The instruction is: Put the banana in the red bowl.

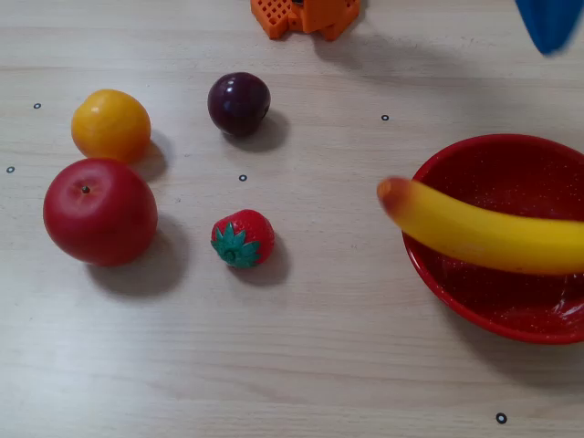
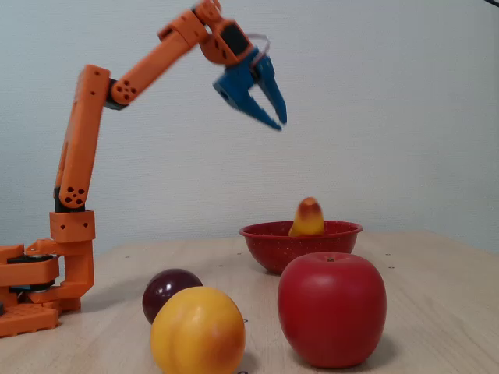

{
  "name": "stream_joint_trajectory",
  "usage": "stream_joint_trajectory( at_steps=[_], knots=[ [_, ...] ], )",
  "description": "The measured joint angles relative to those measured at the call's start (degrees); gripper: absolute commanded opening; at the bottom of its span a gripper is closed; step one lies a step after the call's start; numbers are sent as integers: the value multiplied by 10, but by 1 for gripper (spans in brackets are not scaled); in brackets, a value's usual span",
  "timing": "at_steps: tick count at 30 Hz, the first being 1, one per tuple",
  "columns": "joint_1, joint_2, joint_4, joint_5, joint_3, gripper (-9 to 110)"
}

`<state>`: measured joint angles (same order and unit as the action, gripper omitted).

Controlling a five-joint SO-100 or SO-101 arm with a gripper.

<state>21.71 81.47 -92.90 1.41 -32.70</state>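
The yellow banana [image 1: 484,233] lies across the red bowl [image 1: 511,164] at the right of a fixed view. Its orange-reddish end pokes out over the bowl's left rim and its other end runs off the frame. From the low fixed view, the banana [image 2: 309,218] sticks up out of the red bowl [image 2: 269,248]. My blue gripper [image 2: 279,123] hangs high above the bowl and clear of it, its fingertips close together with nothing between them. In the view from above only the tip of the gripper [image 1: 549,41] shows, at the top right corner.
A red apple [image 1: 100,212], a round orange-yellow fruit [image 1: 111,125], a dark plum [image 1: 238,103] and a strawberry [image 1: 243,238] sit on the wooden table [image 1: 319,365] left of the bowl. The arm's orange base [image 2: 39,288] stands at the far side.
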Motion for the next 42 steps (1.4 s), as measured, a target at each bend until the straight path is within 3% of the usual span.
stream_joint_trajectory(
  at_steps=[5,13,24,35,42],
  knots=[
    [-63,163,48,25,-169,0],
    [-192,447,237,66,-611,0],
    [-229,793,392,120,-1126,0],
    [-261,1010,453,134,-1400,0],
    [-261,1077,450,156,-1458,0]
  ],
)
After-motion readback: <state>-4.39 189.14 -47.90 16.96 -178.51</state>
